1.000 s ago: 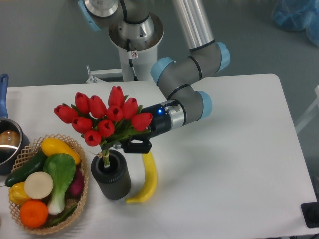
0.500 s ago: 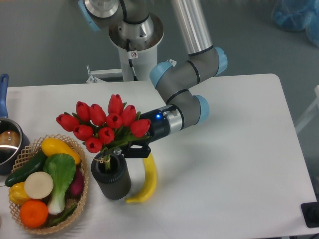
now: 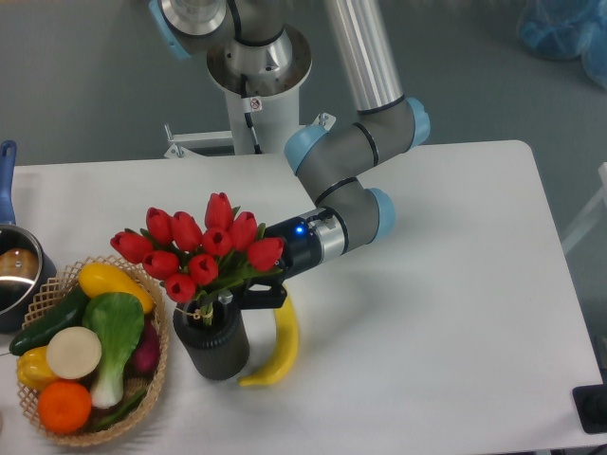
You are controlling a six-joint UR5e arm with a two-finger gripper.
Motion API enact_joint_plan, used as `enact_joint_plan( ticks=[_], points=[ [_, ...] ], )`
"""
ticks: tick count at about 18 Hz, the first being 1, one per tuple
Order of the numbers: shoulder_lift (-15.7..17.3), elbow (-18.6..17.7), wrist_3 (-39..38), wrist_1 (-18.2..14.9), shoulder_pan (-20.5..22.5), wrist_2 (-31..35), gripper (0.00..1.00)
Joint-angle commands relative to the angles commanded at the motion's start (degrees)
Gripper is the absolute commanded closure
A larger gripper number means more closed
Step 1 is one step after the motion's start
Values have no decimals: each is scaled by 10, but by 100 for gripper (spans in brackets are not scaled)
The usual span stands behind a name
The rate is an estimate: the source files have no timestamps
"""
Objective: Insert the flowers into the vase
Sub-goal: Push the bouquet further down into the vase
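The flowers (image 3: pixel 197 245), a bunch of red tulips with green leaves, stand tilted over the vase (image 3: pixel 212 343), their stems reaching down into its round opening. The vase is a short dark grey cylinder standing upright near the table's front left. My gripper (image 3: pixel 248 287) comes in from the right and is shut on the flowers just above the vase rim. Its fingertips are mostly hidden behind leaves and blooms.
A yellow banana (image 3: pixel 278 345) lies right of the vase, touching or nearly touching it. A wicker basket (image 3: pixel 157 347) of vegetables and fruit sits close on the vase's left. A metal pot (image 3: pixel 16 270) with a blue handle stands at the left edge.
The gripper and flowers have moved down and slightly forward. The stems sit deeper in the vase and the blooms are lower.
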Motion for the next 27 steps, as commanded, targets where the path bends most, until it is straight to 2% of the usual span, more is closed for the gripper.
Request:
enact_joint_plan(
  ticks=[5,24,27],
  points=[
    [-11,-5,29,1,0,0,59],
    [-21,-6,31,1,0,24,59],
    [-24,-5,31,1,0,24,56]
  ],
)
